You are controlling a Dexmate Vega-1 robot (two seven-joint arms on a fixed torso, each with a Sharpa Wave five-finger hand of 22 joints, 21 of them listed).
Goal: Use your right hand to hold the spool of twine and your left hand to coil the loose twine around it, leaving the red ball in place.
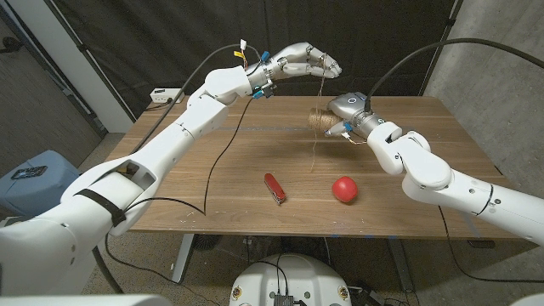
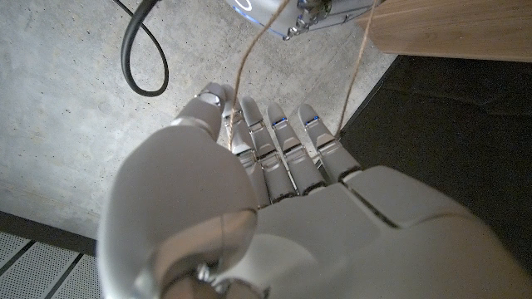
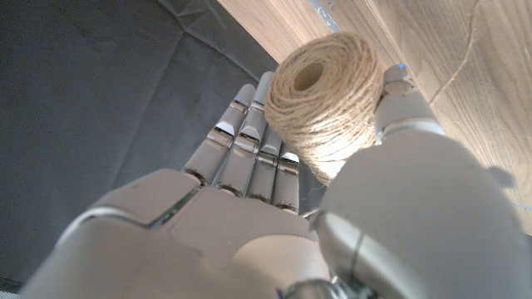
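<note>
While your right hand [image 1: 355, 117] grips the spool of twine [image 1: 320, 121] above the far part of the desk [image 1: 204, 183], your left hand [image 1: 302, 61] is raised higher, over and a little to the robot's left of the spool. In the right wrist view the spool [image 3: 325, 95] sits clamped between the thumb on one side and the fingers [image 3: 249, 137] on the other, its hollow core facing the camera. Your left hand has its fingers curled around the loose twine [image 1: 322, 85], which runs from those fingers to the spool; another strand hangs from the spool toward the desk surface. In the left wrist view, two strands of twine [image 2: 249, 58] pass across the left fingers [image 2: 278, 145], one by the thumb and one along the outer finger, so the hand is holding the twine rather than hanging empty.

The red ball [image 1: 343, 189] rests on the near part of the desk, near the robot's right side, well apart from both hands. A red pocket knife [image 1: 274, 188] lies beside it toward the robot's left, also on the desk and untouched. A white power strip [image 1: 163, 96] sits at the far left corner of the desk.
</note>
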